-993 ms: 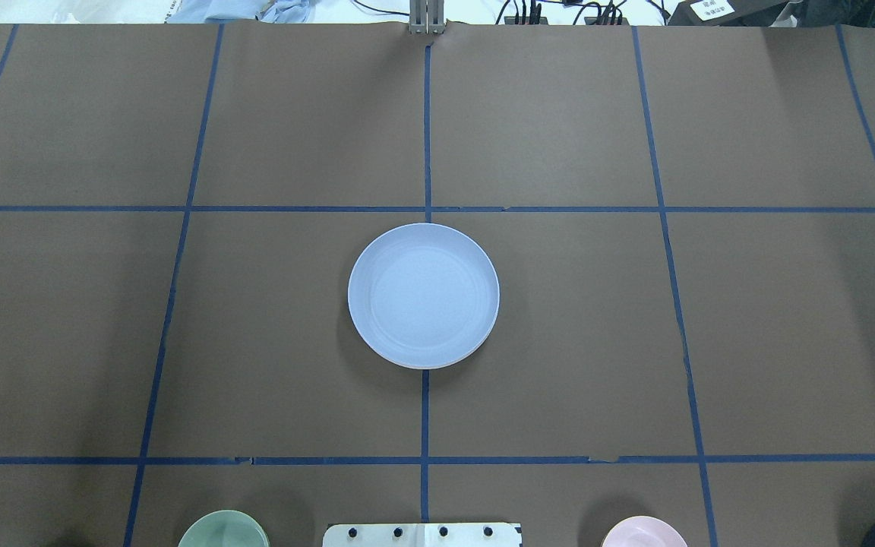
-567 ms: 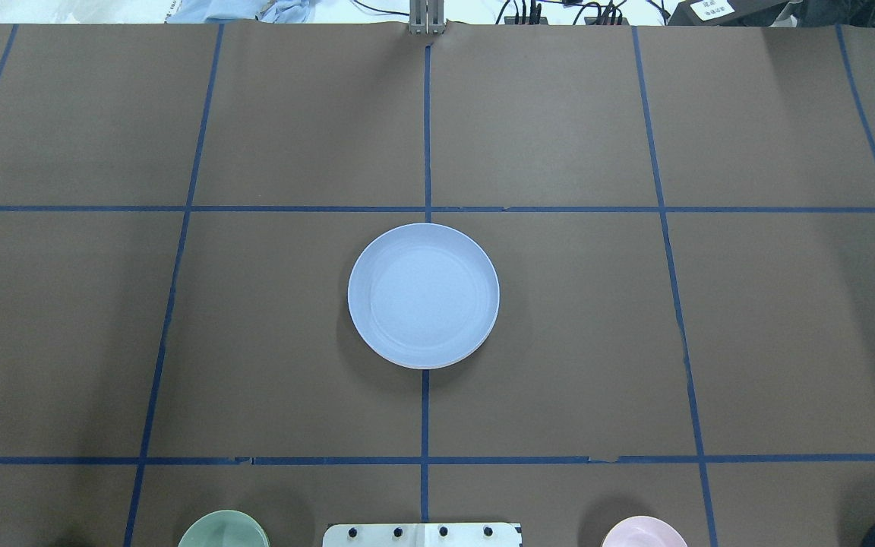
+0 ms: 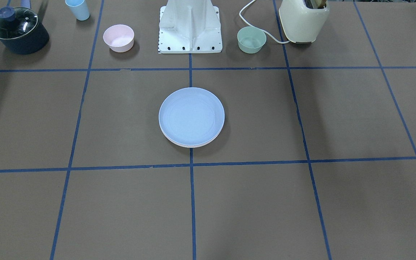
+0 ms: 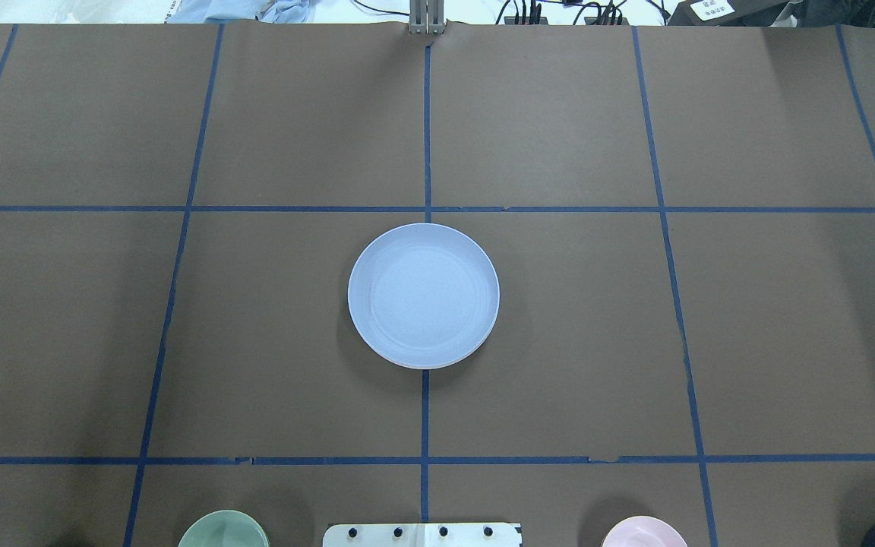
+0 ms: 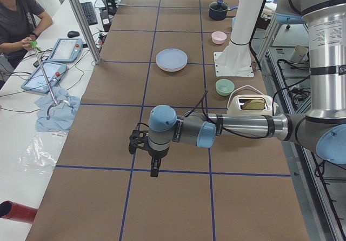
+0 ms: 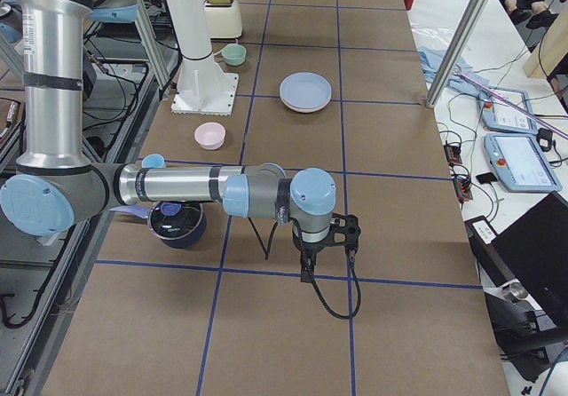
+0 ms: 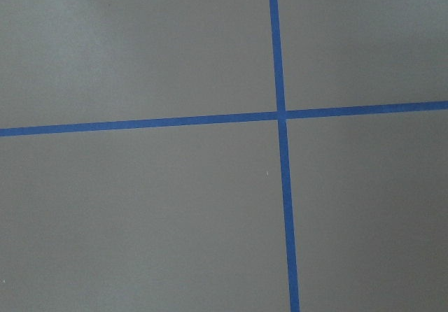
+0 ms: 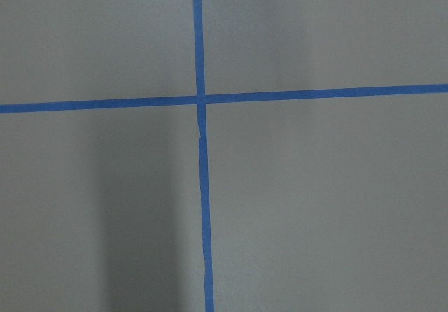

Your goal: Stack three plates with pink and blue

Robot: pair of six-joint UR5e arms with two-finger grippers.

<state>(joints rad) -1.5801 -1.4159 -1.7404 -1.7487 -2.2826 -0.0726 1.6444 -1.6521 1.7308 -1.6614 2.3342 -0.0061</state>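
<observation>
At the centre of the table (image 4: 597, 342), the plates (image 4: 422, 295) sat stacked, blue uppermost, so stacking looked done and called for no further move; the left gripper (image 5: 154, 171) and right gripper (image 6: 306, 274) hung well apart, finger state untellable.

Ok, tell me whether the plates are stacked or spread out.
Stacked: the blue plate lies on top, and paler rims show under its edge in the front-facing view.

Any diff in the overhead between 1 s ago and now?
Nothing visibly changed. The plate stack, blue on top, sits at the same spot on the centre line. The green bowl and pink bowl are unmoved, and no arm enters that view.
</observation>
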